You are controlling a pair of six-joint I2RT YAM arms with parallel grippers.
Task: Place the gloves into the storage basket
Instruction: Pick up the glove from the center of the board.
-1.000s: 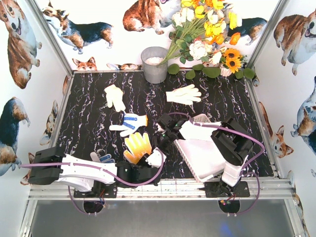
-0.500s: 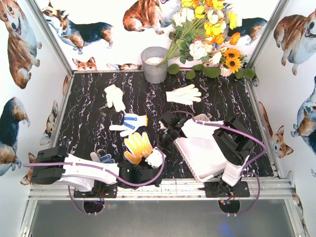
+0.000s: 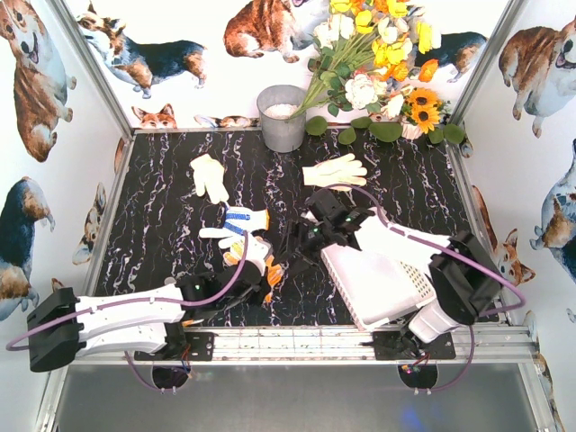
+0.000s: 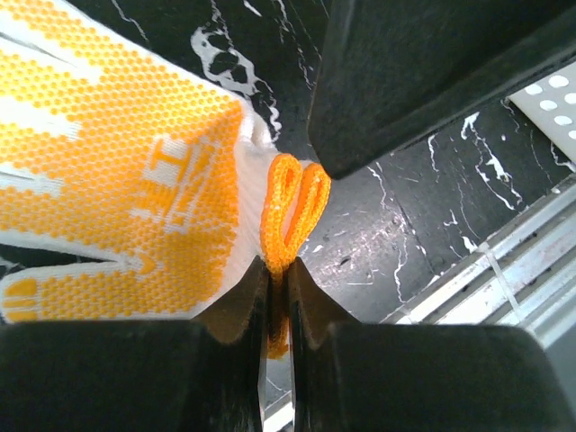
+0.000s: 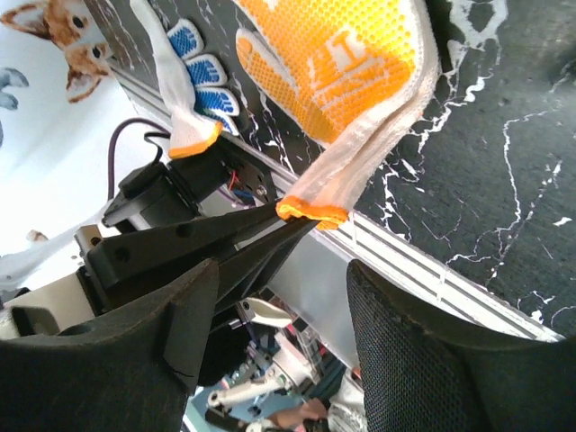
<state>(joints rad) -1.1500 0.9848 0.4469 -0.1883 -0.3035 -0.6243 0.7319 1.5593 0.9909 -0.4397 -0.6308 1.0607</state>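
The left arm lies low and long from the near left corner toward the middle of the surface [image 3: 162,225], with its wrist close to the marble. The left gripper [image 4: 277,279] is pinched tight on the orange cuff [image 4: 290,211] of the yellow-palmed glove [image 4: 117,180]. The cuff is bunched into a folded loop between the dark, tapered fingers, and the glove's palm lies spread against the surface, just left of the storage basket [image 3: 369,292].

The right arm bends at its elbow near the right wall and reaches back across the basket. The right gripper [image 3: 310,241] hangs with its jaws spread wide and nothing between them, just beyond the pinched cuff.

The glove is white knit with a dense grid of raised yellow dots. The basket is white plastic, rectangular and shallow, with perforated sides. The surface is glossy black with white veining. A blue-dotted glove [image 3: 236,223] lies just behind the grip, and two plain cream gloves [image 3: 209,175] and [image 3: 335,171] lie farther back.
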